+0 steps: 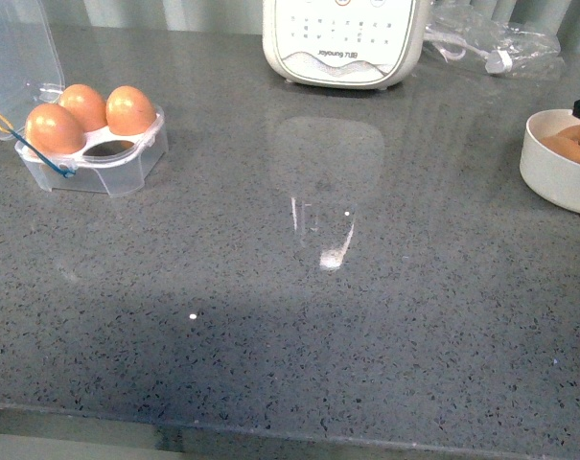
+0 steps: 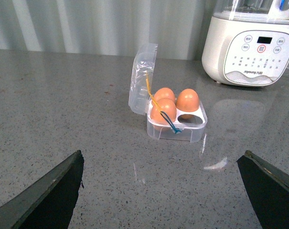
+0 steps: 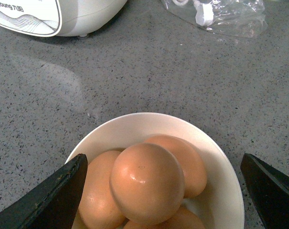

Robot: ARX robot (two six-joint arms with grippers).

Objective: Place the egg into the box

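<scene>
Clear plastic box [image 1: 93, 153], upper left of front view: lid open, three cups filled, one empty. Left tool [image 2: 162, 157]: spread wide, empty, facing box. Egg [image 3: 146, 183]: topmost in white bowl [image 1: 558, 187], far right edge, framed by right tool [image 3: 163, 160], wide open, empty; right arm nearer.

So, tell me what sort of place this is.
Most likely a kitchen counter, perhaps set up for testing. The signs are a grey speckled stone-look worktop, a white Joyoung countertop appliance, and a clear plastic egg box plus a white bowl of brown eggs.
</scene>
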